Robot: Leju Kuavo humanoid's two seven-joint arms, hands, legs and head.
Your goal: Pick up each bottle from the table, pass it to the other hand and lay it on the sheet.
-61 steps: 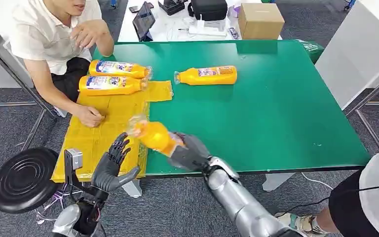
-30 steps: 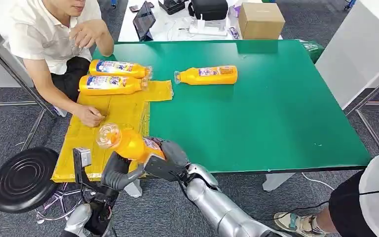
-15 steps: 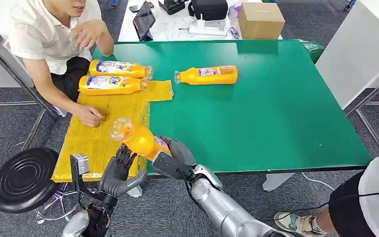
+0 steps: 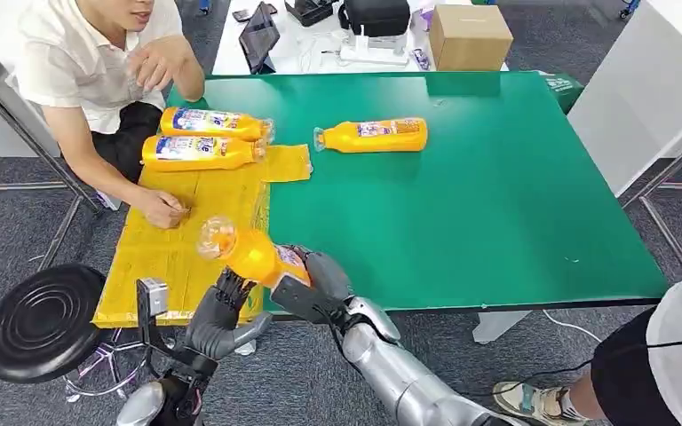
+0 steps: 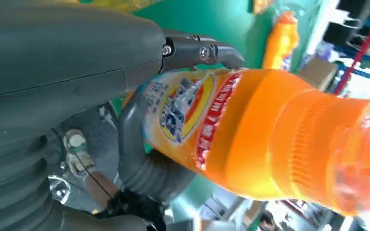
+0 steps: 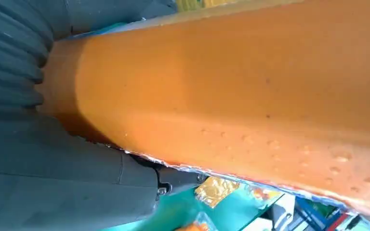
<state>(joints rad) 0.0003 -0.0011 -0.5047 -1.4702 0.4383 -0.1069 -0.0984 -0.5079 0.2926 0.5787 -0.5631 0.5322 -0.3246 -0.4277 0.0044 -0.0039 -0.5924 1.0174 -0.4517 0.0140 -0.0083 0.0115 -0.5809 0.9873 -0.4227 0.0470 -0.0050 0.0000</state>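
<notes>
Bottle (image 4: 250,254) held by right hand (image 4: 313,286), cap pointing up-left; left hand (image 4: 218,324) open just below.

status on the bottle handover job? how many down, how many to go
Two bottles already lie at the yellow sheet's far end. A third bottle is mid-handover: the right hand grips its base while the left hand reaches up under it, fingers open. One bottle is left on the green table.
</notes>
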